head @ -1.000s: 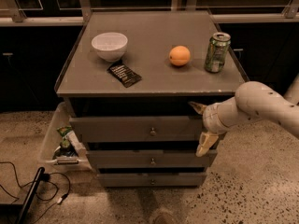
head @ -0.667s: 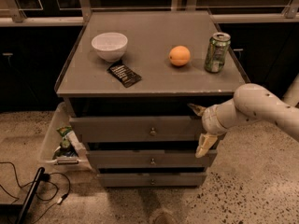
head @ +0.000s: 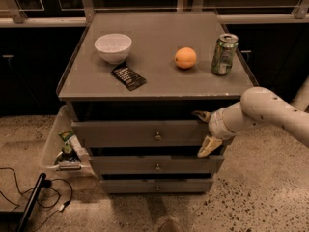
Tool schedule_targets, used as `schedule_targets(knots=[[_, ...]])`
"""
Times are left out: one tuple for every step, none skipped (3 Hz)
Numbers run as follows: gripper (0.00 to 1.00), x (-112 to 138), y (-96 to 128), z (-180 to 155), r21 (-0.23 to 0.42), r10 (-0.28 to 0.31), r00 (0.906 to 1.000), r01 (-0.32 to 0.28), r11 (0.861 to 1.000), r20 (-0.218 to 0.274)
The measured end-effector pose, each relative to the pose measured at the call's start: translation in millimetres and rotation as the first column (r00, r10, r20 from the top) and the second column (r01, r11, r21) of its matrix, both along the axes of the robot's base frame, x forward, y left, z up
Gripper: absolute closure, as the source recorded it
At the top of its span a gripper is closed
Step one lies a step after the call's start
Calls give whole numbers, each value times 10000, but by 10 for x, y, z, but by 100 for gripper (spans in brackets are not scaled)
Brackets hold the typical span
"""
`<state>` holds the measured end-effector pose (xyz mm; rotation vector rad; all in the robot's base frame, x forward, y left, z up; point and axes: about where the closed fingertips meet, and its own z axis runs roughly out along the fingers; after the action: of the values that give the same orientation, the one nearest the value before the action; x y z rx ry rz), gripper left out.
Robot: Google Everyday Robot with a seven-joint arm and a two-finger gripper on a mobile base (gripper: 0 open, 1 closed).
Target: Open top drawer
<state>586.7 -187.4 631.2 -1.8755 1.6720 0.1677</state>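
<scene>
The top drawer [head: 135, 133] is the widest grey front of three, just under the cabinet top, with a small round metal knob [head: 157, 137] at its centre. It stands out a little from the cabinet body. My gripper [head: 204, 132] is at the drawer front's right end, open, with one cream finger [head: 201, 114] above the front's top edge and the other [head: 207, 147] below its lower edge. The pale arm comes in from the right.
On the cabinet top [head: 159, 81] are a white bowl [head: 113, 47], a dark snack packet [head: 128, 77], an orange [head: 185, 58] and a green can [head: 224, 53]. Two narrower drawers [head: 157, 165] lie below. A white bin [head: 58, 146] with trash stands left; cables [head: 29, 197] lie on the floor.
</scene>
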Motion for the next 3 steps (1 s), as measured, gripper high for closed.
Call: schedule_targets(knots=[[42,0,0,0,0,1,10000,-1,10000,0],[65,0,1,-1,0,1,10000,-1,10000,-1],[88,0,1,-1,1,2,10000,-2,10000,-1]])
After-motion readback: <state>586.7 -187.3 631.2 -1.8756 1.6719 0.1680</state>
